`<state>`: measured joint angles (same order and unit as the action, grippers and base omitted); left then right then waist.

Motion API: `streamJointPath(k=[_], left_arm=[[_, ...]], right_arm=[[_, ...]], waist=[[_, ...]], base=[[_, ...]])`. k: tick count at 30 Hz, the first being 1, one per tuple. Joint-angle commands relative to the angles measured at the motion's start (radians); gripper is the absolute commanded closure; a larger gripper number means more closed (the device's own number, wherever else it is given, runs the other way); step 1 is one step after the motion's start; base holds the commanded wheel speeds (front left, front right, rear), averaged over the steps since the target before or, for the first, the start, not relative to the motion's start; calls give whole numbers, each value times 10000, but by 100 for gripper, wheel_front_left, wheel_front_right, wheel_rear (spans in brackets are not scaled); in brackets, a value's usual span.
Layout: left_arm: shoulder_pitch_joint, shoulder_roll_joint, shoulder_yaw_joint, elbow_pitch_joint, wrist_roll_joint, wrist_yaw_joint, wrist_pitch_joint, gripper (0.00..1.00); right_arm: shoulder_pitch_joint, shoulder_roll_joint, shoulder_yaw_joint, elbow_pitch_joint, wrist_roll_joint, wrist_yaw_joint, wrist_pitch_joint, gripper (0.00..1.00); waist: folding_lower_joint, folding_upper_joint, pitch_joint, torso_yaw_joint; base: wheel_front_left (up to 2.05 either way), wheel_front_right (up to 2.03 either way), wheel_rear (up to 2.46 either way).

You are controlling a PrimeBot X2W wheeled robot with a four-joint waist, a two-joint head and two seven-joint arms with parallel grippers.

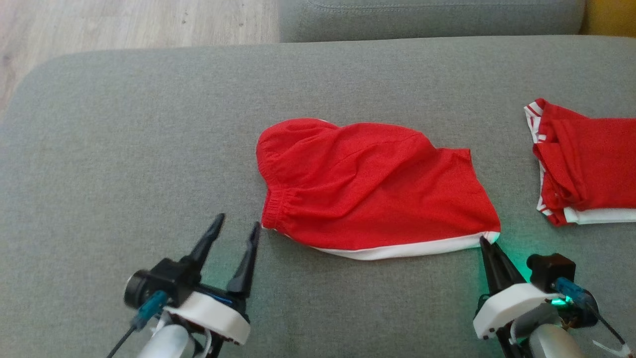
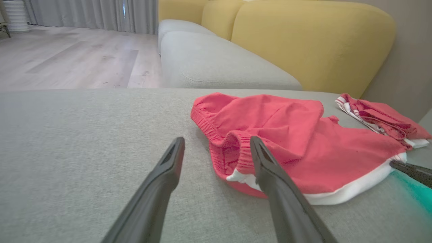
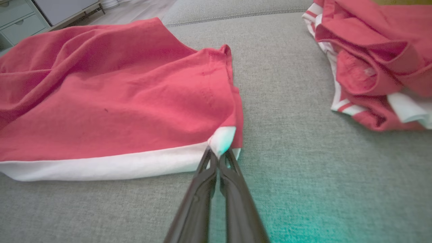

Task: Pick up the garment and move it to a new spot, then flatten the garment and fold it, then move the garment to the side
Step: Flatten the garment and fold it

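Two red garments are seen on a grey fabric sofa seat (image 1: 124, 149) in the head view: red shorts with a white hem (image 1: 367, 194) at its middle, a crumpled red-and-white garment (image 1: 586, 169) well apart rightward. The left pincer (image 1: 239, 221) is spread beside the waistband (image 1: 278, 206). In the left wrist view, yellow back cushions (image 2: 303, 44), pale wooden floor (image 2: 74, 57) and grey curtains (image 2: 91, 13) are shown. In the right wrist view, the right pincer (image 3: 218, 153) is pressed together on the hem's white corner.
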<state>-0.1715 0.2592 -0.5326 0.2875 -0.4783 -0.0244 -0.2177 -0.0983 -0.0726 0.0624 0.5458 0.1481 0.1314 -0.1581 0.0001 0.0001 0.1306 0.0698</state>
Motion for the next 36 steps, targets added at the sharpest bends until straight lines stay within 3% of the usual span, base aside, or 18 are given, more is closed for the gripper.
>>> streamJointPath(k=[1, 8, 14, 31, 32, 33, 34, 36], left_arm=[[-635, 249, 157, -197, 123, -169, 70, 0], [-1111, 343, -736, 322, 294, -738, 741, 0], [-1514, 395, -1158, 980, 424, -857, 1103, 0], [-2505, 307, -1697, 2042, 494, -991, 781, 1], [-2526, 308, -1732, 2068, 479, -996, 758, 49], [-2546, 313, -1777, 2088, 466, -1003, 742, 80], [-2568, 318, -1828, 2097, 453, -1009, 727, 100], [-2600, 336, -1913, 2106, 422, -1019, 690, 100]], right_arm=[[-358, -88, 192, -315, -27, -7, -101, 100], [-472, -72, 201, -414, -35, -7, -22, 100], [-540, -57, 204, -473, -52, -7, 35, 100], [-604, -22, 175, -626, -175, -7, 106, 100], [-605, -21, 169, -626, -177, -7, 106, 100], [-605, -20, 166, -625, -178, -7, 105, 100], [-603, -19, 162, -624, -180, -7, 104, 100], [-597, -17, 151, -623, -184, -7, 102, 100]], waist=[[-1, -1, 34, -28], [-1, -1, 177, -157], [-1, -1, 295, -262], [-1, -1, 538, -436], [-1, -1, 540, -439], [-1, -1, 541, -442], [-1, -1, 543, -444], [-1, -1, 542, -439]], base=[[0, 0, 0], [0, 0, 0], [0, 0, 0], [0, 0, 0], [0, 0, 0], [0, 0, 0], [0, 0, 0], [0, 0, 0]])
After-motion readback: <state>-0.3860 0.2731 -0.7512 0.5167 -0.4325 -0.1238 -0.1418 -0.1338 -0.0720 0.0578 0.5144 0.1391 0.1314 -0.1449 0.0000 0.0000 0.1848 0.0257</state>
